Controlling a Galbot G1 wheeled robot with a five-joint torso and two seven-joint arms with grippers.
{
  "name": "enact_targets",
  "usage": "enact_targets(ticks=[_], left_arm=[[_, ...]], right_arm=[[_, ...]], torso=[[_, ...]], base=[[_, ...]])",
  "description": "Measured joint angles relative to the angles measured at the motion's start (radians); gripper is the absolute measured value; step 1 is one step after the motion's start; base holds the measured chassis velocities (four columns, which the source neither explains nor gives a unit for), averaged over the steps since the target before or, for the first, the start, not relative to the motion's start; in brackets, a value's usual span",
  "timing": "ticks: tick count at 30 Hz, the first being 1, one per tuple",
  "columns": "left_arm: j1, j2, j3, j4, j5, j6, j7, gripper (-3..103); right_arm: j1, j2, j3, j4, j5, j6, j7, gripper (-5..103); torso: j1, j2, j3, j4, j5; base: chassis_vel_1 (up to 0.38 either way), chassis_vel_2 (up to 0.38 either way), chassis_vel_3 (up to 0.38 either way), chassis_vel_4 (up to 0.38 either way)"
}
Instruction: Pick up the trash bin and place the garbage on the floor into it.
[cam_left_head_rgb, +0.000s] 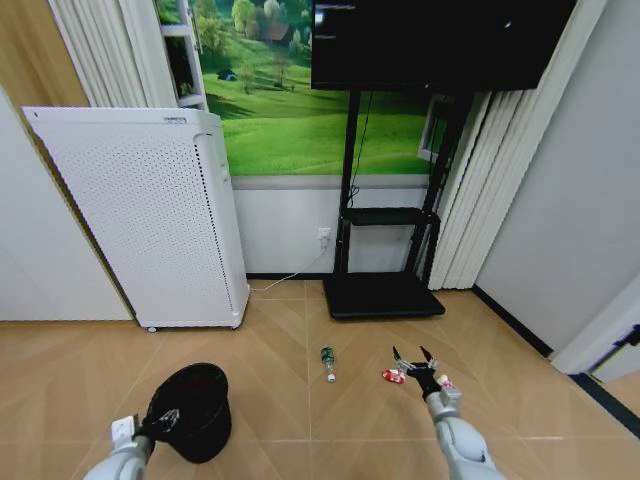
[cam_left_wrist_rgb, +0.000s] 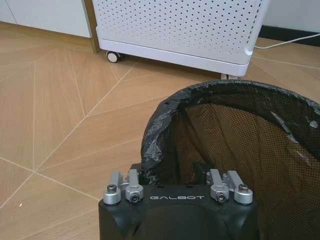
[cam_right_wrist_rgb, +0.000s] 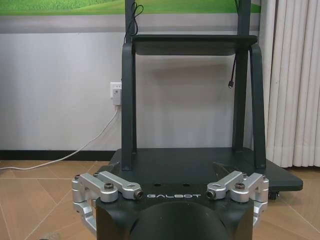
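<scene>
1. Head view: left gripper (cam_left_head_rgb: 168, 420) is closing on the upright trash bin (cam_left_head_rgb: 192, 410) rim, mouth facing up.
2. Right gripper (cam_left_head_rgb: 413, 362) spread wide above a red-and-white wrapper (cam_left_head_rgb: 392, 376).
3. Green bottle (cam_left_head_rgb: 327, 361) lies on the floor (cam_left_head_rgb: 280, 340), cap toward the robot.

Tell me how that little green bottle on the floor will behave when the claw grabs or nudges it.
The green bottle lies on its side on smooth parquet floor, so a nudge would probably roll it. It looks small, likely light and easily lifted. Its rounded body may slip unless the open right claw closes squarely across it.
</scene>
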Motion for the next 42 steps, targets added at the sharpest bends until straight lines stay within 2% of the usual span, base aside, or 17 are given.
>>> enact_targets(ticks=[1,2,3,4,5,6,7,9,10,13,17,20,24,28,33,37,42], left_arm=[[0.000,0.000,0.000,0.001,-0.002,0.000,-0.001,57],[-0.001,0.000,0.000,0.001,-0.002,0.000,-0.001,57],[-0.003,0.001,0.000,0.006,-0.004,0.000,-0.005,46],[-0.003,0.001,0.000,0.006,-0.004,0.000,-0.005,46],[-0.006,0.002,0.000,0.007,-0.007,0.000,-0.008,36],[-0.008,0.004,-0.001,0.008,-0.010,0.000,-0.012,30],[-0.008,0.004,-0.001,0.008,-0.010,0.000,-0.012,30],[-0.016,0.007,-0.001,0.008,-0.013,-0.003,-0.014,19],[-0.016,0.007,-0.001,0.008,-0.013,-0.003,-0.014,19],[-0.025,0.005,0.005,0.008,-0.012,-0.022,-0.018,8],[-0.032,0.005,0.011,0.007,-0.012,-0.029,-0.020,8],[-0.044,0.008,0.019,0.010,-0.013,-0.059,-0.006,8],[-0.076,0.015,0.039,0.024,-0.018,-0.124,0.048,7],[-0.101,0.013,0.054,0.032,-0.028,-0.160,0.073,7],[-0.155,0.012,0.081,0.058,-0.029,-0.240,0.119,7],[-0.179,0.017,0.089,0.064,-0.030,-0.255,0.127,7],[-0.230,0.022,0.106,0.079,-0.034,-0.319,0.154,7]], right_arm=[[0.001,0.000,0.000,-0.001,0.000,0.000,0.000,100],[0.001,0.000,0.000,-0.002,0.000,0.000,0.000,100],[0.005,0.000,0.000,-0.007,0.000,0.000,-0.001,100],[0.005,0.000,0.000,-0.007,0.000,0.000,-0.001,100],[0.009,0.000,0.000,-0.013,0.000,0.000,-0.001,100],[0.014,0.000,-0.001,-0.019,-0.001,0.000,-0.001,100],[0.014,0.000,-0.001,-0.019,-0.001,0.000,-0.001,100],[0.024,0.003,-0.005,-0.036,-0.006,0.001,-0.002,100],[0.024,0.003,-0.005,-0.036,-0.006,0.001,-0.002,100],[0.029,0.006,-0.006,-0.052,-0.011,0.004,-0.002,100],[0.030,0.006,-0.006,-0.056,-0.011,0.006,-0.002,100],[0.029,0.006,-0.006,-0.057,-0.011,0.008,-0.001,100],[0.025,0.009,-0.002,-0.055,-0.010,0.008,0.011,100],[0.023,0.012,0.002,-0.054,-0.010,0.008,0.015,100],[0.015,0.016,0.006,-0.046,-0.010,0.007,0.025,100],[0.014,0.018,0.007,-0.043,-0.011,0.006,0.031,100],[-0.004,0.026,-0.001,-0.002,-0.011,-0.026,0.064,100]], torso=[[0.000,0.000,0.000,0.0000,0.0000],[0.000,0.000,0.000,0.0000,0.0000],[0.000,0.000,0.000,0.0000,-0.0001],[0.000,0.000,0.000,0.0000,-0.0001],[0.000,0.000,0.000,0.0000,-0.0001],[0.000,0.000,0.000,0.0000,-0.0001],[0.000,0.000,0.000,0.0000,-0.0001],[0.000,0.000,0.000,0.0000,0.0000],[0.000,0.000,0.000,0.0000,0.0000],[0.000,0.000,0.000,-0.0001,-0.0001],[0.000,0.000,0.000,0.0000,0.0000],[0.000,0.000,0.000,0.0000,-0.0001],[0.000,0.000,0.000,0.0000,-0.0002],[0.000,0.000,0.000,0.0000,-0.0001],[0.000,0.000,0.000,-0.0001,-0.0002],[0.000,0.000,0.000,-0.0001,-0.0001],[0.000,0.000,0.000,-0.0001,-0.0001]], base=[[0.000,0.000,0.000,0.000],[0.000,0.000,0.000,0.000],[0.000,0.000,0.000,0.000],[0.000,0.000,0.000,0.000],[0.000,0.000,0.000,0.000],[0.000,0.000,0.000,0.000],[0.000,0.000,0.000,0.000],[0.000,0.000,0.000,0.000],[0.000,0.000,0.000,0.000],[0.000,0.000,0.000,0.000],[0.000,0.000,0.000,0.000],[0.000,0.000,0.000,0.000],[0.000,0.000,0.000,0.000],[0.000,0.000,0.000,0.000],[0.000,0.000,0.000,0.000],[0.000,0.000,0.000,0.000],[0.000,0.000,0.000,0.000]])
